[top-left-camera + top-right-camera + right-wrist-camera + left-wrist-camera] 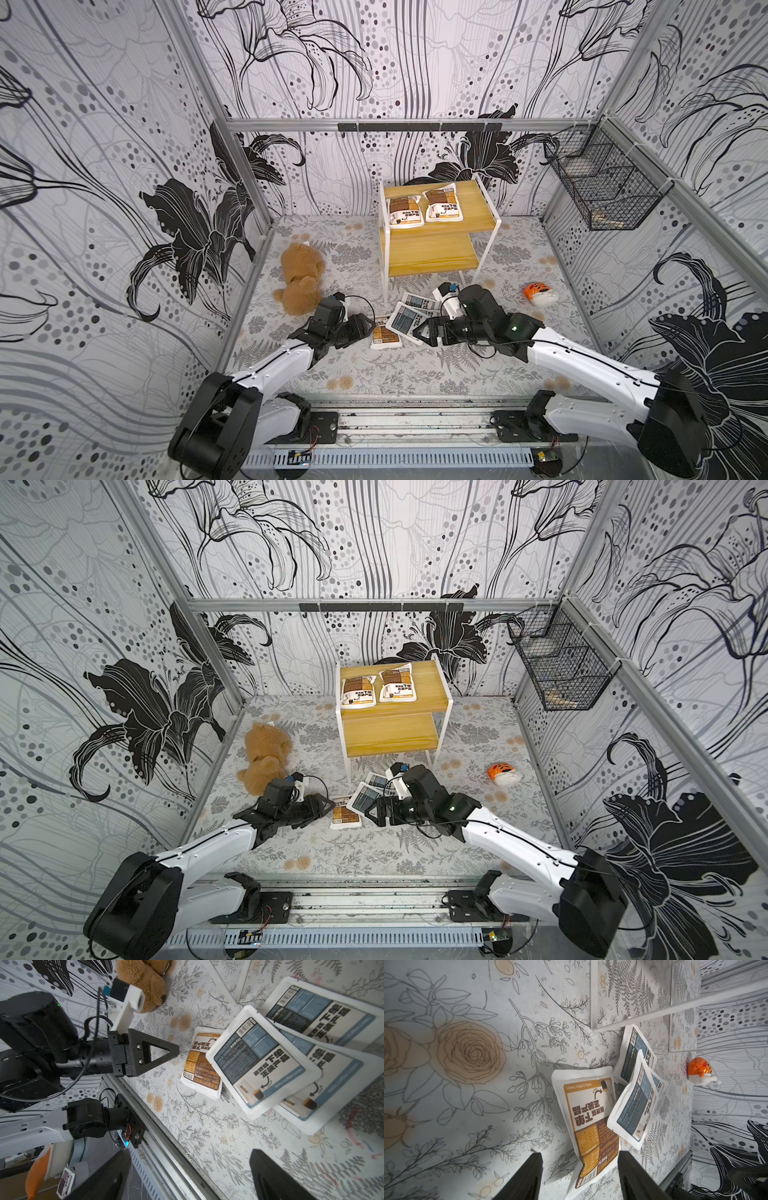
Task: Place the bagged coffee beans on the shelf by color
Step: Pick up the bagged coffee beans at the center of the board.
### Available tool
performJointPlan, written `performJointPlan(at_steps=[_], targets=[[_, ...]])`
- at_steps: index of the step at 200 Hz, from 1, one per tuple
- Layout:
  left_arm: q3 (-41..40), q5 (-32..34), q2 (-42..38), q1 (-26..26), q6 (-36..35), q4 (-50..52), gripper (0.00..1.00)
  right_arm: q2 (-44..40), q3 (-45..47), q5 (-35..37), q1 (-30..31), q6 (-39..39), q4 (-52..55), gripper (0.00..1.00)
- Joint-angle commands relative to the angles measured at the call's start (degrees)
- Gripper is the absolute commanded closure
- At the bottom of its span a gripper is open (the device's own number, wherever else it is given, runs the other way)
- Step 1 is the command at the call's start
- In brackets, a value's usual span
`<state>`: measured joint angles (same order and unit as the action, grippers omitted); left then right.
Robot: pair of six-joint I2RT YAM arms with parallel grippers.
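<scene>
Left claw [366,325], jaws apart, straddles the left end of a brown pouch [386,337]. Right claw [422,334], jaws wide apart, hovers beside the stacked blue pouches [409,322].

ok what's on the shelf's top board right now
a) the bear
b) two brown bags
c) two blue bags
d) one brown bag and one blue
B: two brown bags lie side by side on the top board of the shelf, and nothing else is on it.
</scene>
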<state>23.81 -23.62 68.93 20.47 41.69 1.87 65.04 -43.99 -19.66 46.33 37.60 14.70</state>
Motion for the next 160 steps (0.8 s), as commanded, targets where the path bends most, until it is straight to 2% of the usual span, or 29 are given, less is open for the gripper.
performJointPlan(at_steps=[1, 59, 106, 160], targets=[[1.84, -1.02, 2.56, -0.67, -2.37, -4.27, 0.39, -1.45, 1.31, 0.45, 0.08, 0.88, 0.02, 0.05], [4.54, -2.22, 10.96, -1.1, -3.39, -7.72, 0.44, -4.55, 2.76, 1.61, 0.08, 1.55, 1.63, 0.05], [6.33, -3.07, 15.85, -1.74, -3.44, -10.39, 0.53, -5.48, 3.4, 1.87, 0.1, 1.68, 2.68, 0.05], [6.51, -3.62, 17.93, -2.45, -3.76, -11.45, 0.71, -4.87, 2.72, 1.66, 0.08, 1.59, 2.62, 0.06]])
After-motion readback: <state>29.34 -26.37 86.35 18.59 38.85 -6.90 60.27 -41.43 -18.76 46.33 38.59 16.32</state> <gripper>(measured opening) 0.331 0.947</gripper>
